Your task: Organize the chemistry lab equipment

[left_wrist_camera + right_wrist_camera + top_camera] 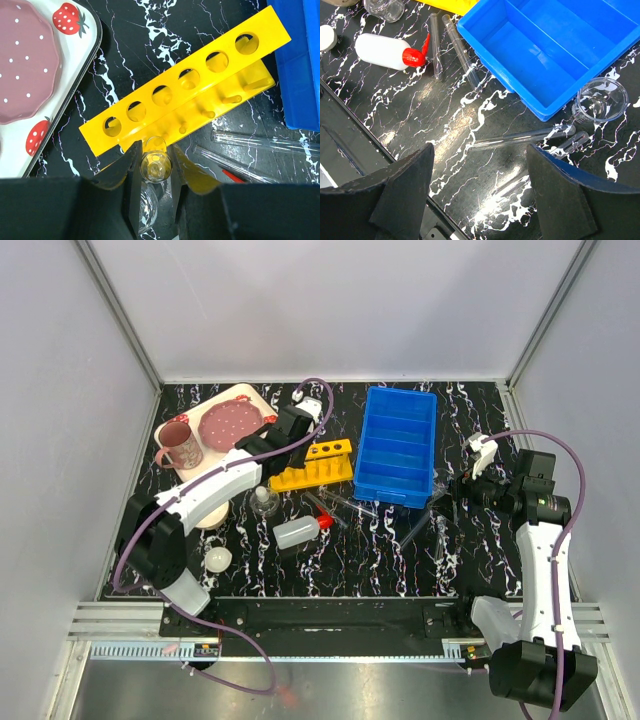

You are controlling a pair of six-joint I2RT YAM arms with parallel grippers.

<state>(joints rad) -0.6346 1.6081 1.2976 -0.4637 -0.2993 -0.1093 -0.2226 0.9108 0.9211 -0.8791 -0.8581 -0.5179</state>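
The tube (154, 167) sits mouth-outward, pinched in the narrowed left gripper (154, 159) at the rack's (176, 86) near edge, not yet in a hole. Line it up over one hole, then lower gently. The right gripper (480, 150) gapes wide and empty above loose tubes (520, 136).

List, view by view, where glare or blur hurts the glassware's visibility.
Top external: even light, yet the test tubes almost vanish against the marbled table. Left wrist: the yellow rack is sharp, the left gripper dark and soft up close. Right wrist: bright glare patches on the table; the right gripper is a blurred dark mass.
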